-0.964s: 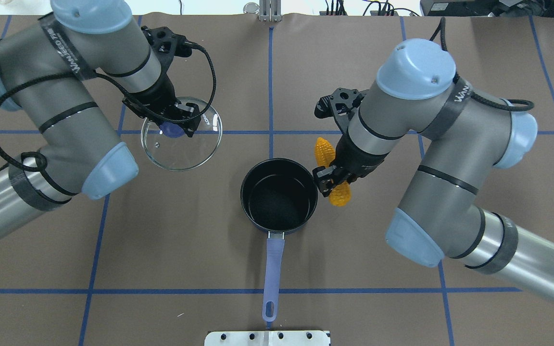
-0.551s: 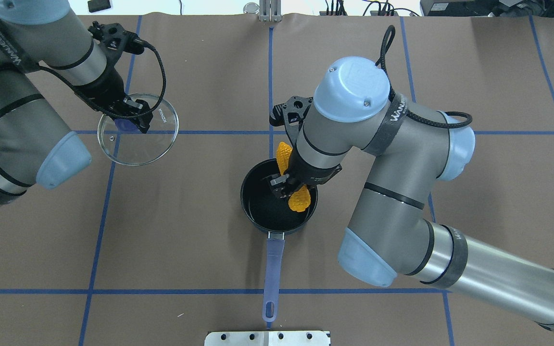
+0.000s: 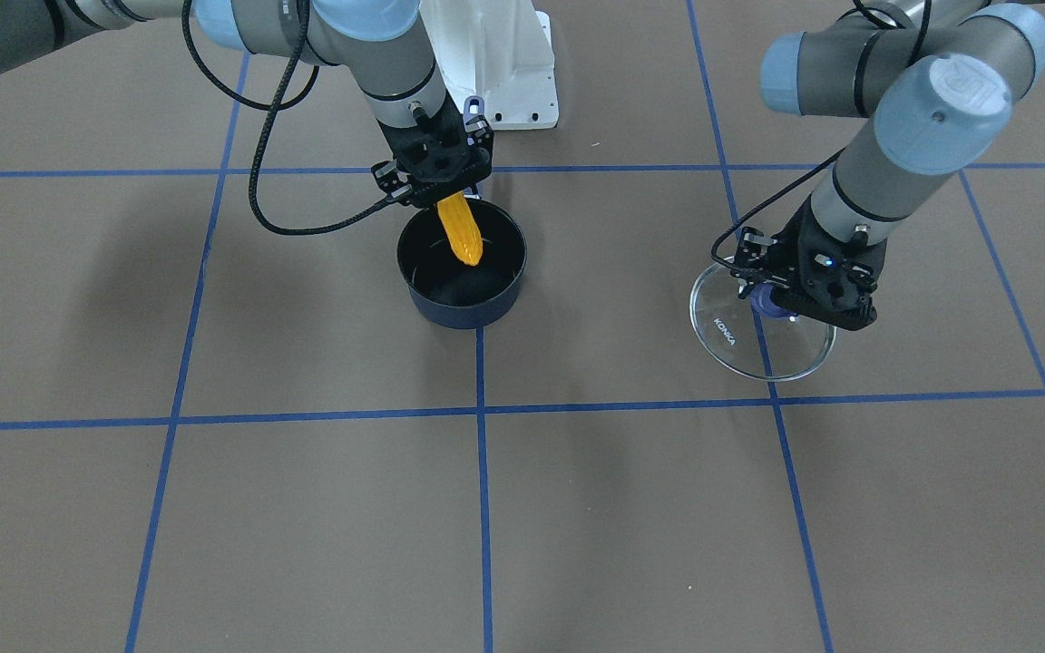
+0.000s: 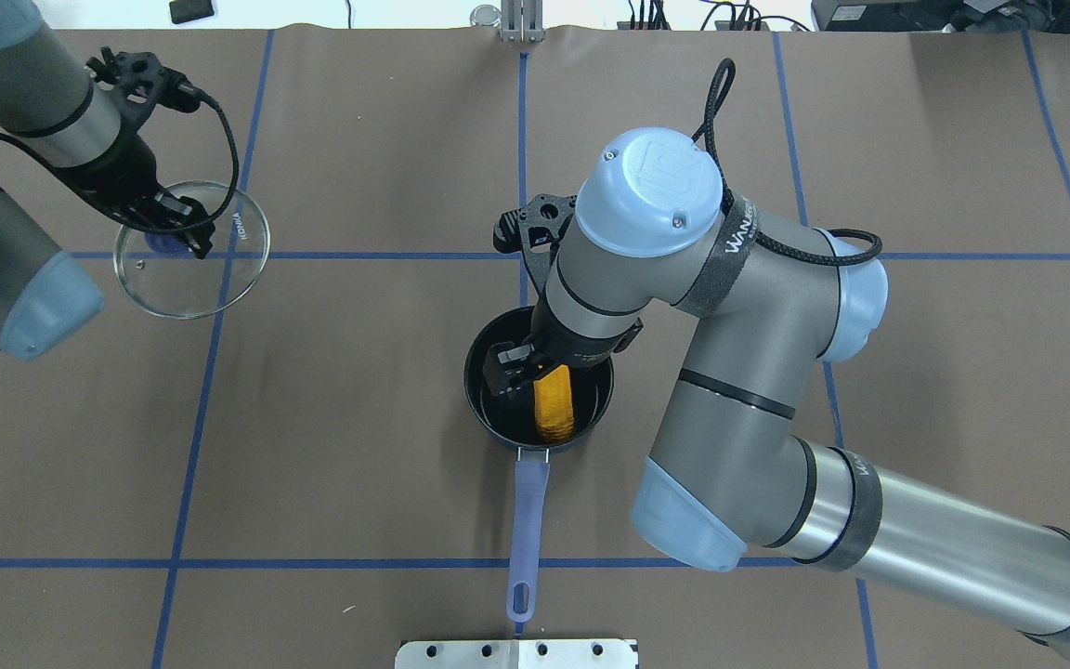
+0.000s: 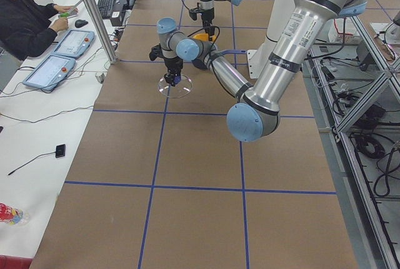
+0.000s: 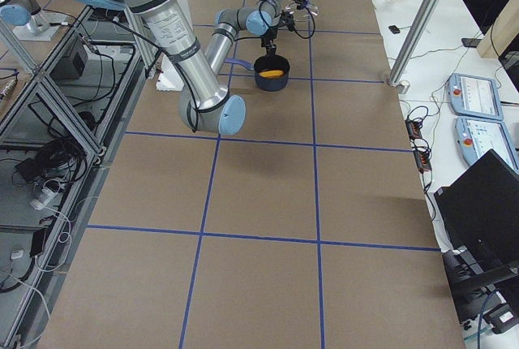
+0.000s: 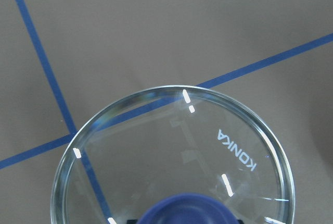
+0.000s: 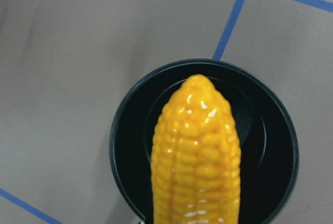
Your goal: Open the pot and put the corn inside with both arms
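The right tool (image 3: 443,192) is letting go of the corn (image 3: 460,231), which is dropping just beneath it into the mouth of the dark pot (image 3: 463,316), its tapered tip reaching out past the tool. Whether the corn touches the pot's bottom cannot be told. The left tool (image 3: 804,292) is closed around the blue knob (image 3: 766,300) of the glass lid (image 3: 758,352), whose rim spreads out below it over the tabletop (image 3: 305,308), well apart from the pot.

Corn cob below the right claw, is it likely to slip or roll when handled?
Probably stiff: the corn drops from the right claw without sagging. Its glossy, rounded, tapered body looks slippery and apt to roll.
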